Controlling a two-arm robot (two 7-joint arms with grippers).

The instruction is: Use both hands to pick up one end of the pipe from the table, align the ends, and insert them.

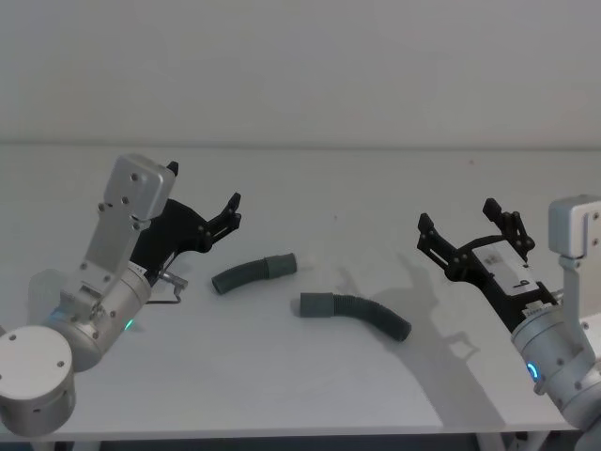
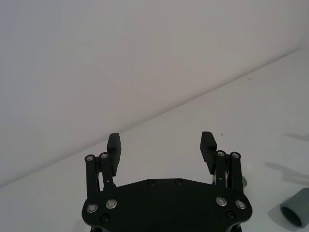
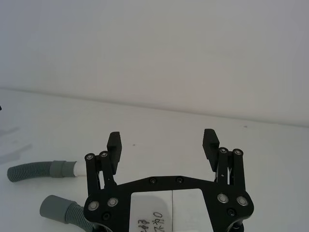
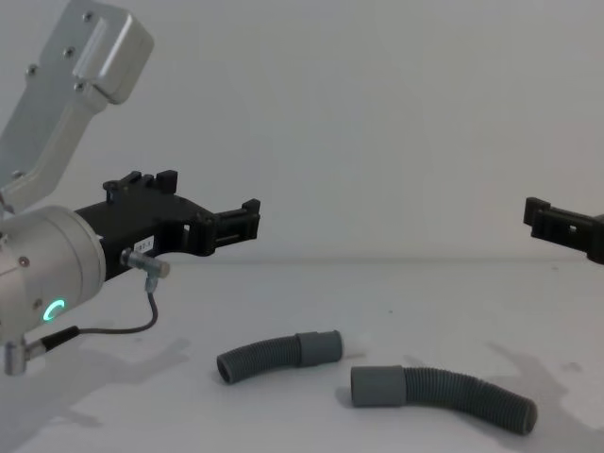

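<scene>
Spanning the lower two-thirds of the head view, the white desk [image 1: 310, 395] carries both hose pieces near its centre. The left gripper [image 1: 203, 185] hangs above it at centre-left and the right gripper [image 1: 457, 214] at centre-right. Both have their fingers spread wide and hold nothing.

The longer hose [image 1: 362, 312] lies flat just right of centre, its cuff [image 1: 317, 303] pointing toward frame left. The shorter hose [image 1: 249, 272] lies just left of centre and a little higher in frame, with its own cuff [image 1: 280, 264] pointing right. The right wrist view shows a whitish tip [image 3: 79, 168] on that one. The two cuffs are near each other but apart and offset, not in line.

Neither piece is lifted, so the grasps come first. Both hoses are curved and ribbed, so a pinch far from the cuff would probably let that end sag or swing and spoil the alignment. A light hose lying flat may also skid or roll if the fingers meet it unevenly. The left arm's cable [image 1: 169, 287] loops just beside the shorter hose's ribbed end and could snag it on the way down.
</scene>
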